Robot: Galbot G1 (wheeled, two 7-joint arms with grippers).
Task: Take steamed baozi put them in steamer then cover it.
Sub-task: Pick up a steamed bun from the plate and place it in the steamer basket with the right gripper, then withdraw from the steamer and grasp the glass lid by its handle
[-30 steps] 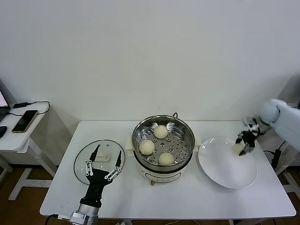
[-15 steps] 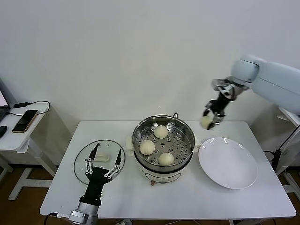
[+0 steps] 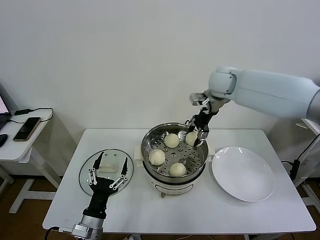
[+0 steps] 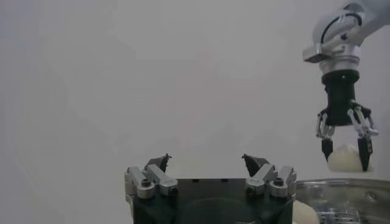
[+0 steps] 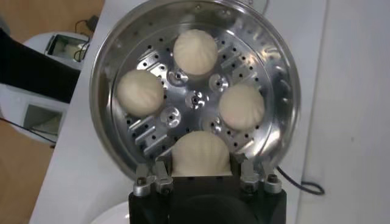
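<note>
Three baozi [image 3: 157, 156] already sit in the steamer [image 3: 174, 149], and the right gripper [image 3: 194, 136], clamped on the fourth baozi [image 3: 191, 138], hangs above its empty far-right slot.

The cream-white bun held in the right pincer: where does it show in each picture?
Head view: cream-white bun above the shiny round steel steamer's far-right rim.
Left wrist view: bun far off, just over the steamer's rim.
Right wrist view: bun nearest the camera.
Shared landmark: the steamer.
</note>
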